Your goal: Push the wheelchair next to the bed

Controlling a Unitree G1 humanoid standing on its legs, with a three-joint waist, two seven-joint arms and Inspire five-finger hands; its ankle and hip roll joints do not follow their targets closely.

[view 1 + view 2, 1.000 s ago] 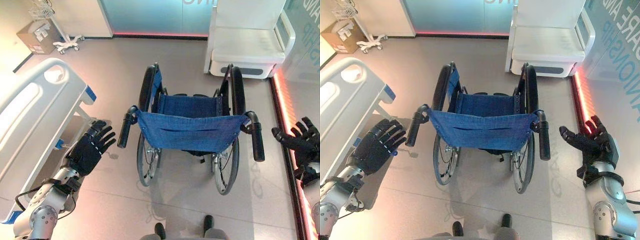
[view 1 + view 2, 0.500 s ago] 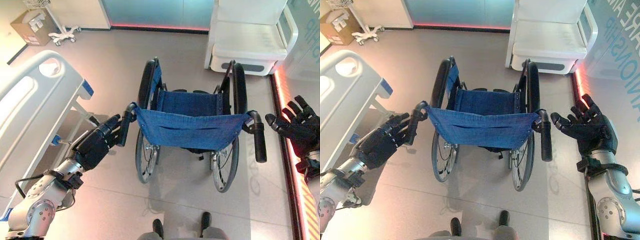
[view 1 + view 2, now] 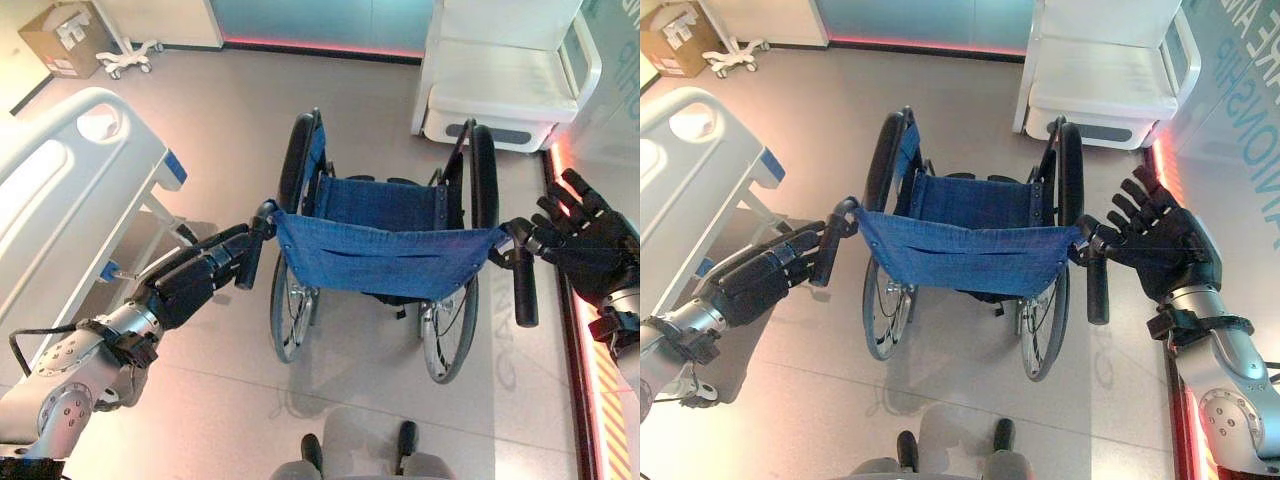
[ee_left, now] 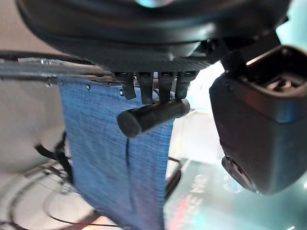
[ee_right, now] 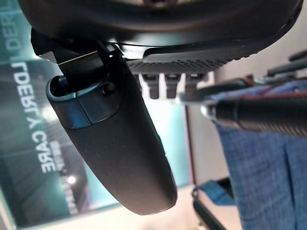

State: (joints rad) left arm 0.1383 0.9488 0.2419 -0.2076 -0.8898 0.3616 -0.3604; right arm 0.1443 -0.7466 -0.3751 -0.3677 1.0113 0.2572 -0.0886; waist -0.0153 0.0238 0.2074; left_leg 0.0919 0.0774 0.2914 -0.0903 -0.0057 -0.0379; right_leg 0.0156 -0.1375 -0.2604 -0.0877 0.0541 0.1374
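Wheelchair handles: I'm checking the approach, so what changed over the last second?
Both hands closed in: the left hand reached the left handle, and the right hand came up beside the right handle, fingers spread. Neither grips yet. The wheelchair and bed stayed put.

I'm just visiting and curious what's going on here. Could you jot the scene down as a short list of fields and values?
wheelchair: blue seat, standing on the floor, facing away from the robot
left hand: open, fingers at the left push handle
right hand: open, fingers spread beside the right push handle
bed: to the robot's left, apart from the wheelchair
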